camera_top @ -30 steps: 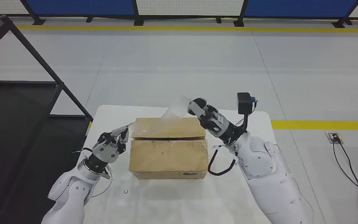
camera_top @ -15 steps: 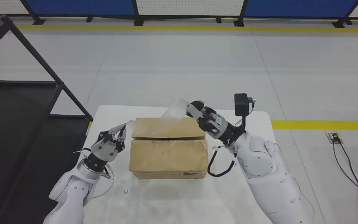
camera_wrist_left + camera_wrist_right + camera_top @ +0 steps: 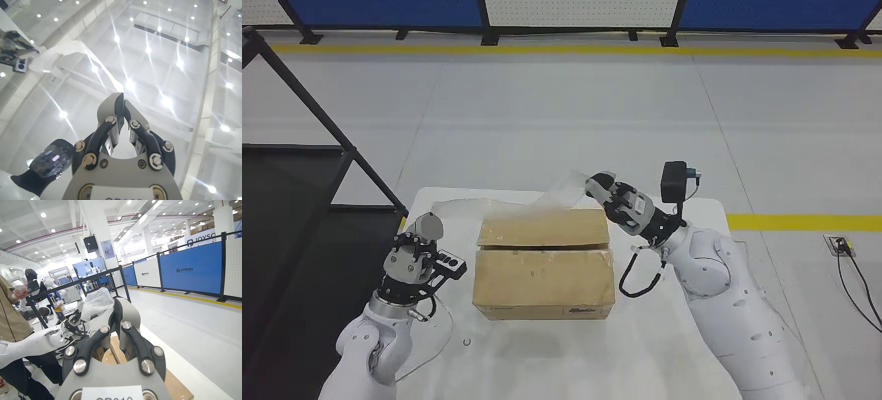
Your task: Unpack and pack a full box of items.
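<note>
Top view: cardboard box (image 3: 542, 270) sits mid-table (image 3: 542, 350), flaps nearly shut, with plastic film (image 3: 560, 190) above its far edge. Left wrist view: left gripper (image 3: 123, 98) pinches the film's thin end. Right wrist view: right gripper (image 3: 113, 311) clamps the crumpled film. Unpacking appears barely begun; all packing is left.

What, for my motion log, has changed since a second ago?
The left end effector pulled back from the left side of the cardboard box and turned upward, shut on a thin strand of plastic film. The right end effector kept holding the film over the box's far edge; the box stayed put.
</note>
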Available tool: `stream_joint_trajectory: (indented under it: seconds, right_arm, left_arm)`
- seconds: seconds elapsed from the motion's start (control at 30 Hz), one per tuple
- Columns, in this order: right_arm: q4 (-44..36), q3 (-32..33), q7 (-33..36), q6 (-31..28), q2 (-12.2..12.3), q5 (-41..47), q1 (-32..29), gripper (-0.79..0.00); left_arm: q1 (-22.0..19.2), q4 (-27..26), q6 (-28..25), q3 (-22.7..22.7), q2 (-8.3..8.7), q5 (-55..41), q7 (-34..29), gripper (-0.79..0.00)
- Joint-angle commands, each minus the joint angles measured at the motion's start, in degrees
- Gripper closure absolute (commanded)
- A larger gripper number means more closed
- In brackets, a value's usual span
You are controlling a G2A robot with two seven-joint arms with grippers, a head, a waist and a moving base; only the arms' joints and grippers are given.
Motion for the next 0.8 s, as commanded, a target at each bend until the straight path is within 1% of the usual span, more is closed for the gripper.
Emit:
stream_joint_trajectory:
  seconds: [0.0, 0.27, 0.6, 0.63, 0.67, 0.77]
  right_arm:
    - [-0.10, 0.00, 0.06, 0.02, 0.00, 0.03, -0.04, 0.000]
    - [-0.10, 0.00, 0.06, 0.02, 0.00, 0.03, -0.04, 0.000]
    - [-2.16, 0.48, -0.07, -0.60, 0.45, 0.46, -1.75, 0.000]
    - [-2.40, 0.48, 0.01, -0.69, 0.49, 0.49, -1.77, 0.000]
    - [-2.66, 0.49, 0.18, -0.78, 0.54, 0.56, -1.76, 0.000]
    - [-3.72, 0.67, 0.94, -0.60, 0.70, 0.94, -1.67, 0.000]
  left_arm:
    - [0.01, -0.02, -0.04, 0.01, 0.00, 2.93, -0.02, 0.000]
    - [0.01, -0.02, -0.04, 0.01, 0.00, 2.93, -0.02, 0.000]
    - [0.01, -0.02, -0.04, 0.01, 0.00, 2.93, -0.02, -0.003]
    - [0.01, -0.02, -0.04, 0.01, 0.00, 2.93, -0.02, -0.582]
    - [0.01, -0.02, -0.04, 0.01, 0.00, 2.93, -0.02, -0.779]
    - [0.01, -0.02, -0.04, 0.01, 0.00, 2.93, -0.02, -0.785]
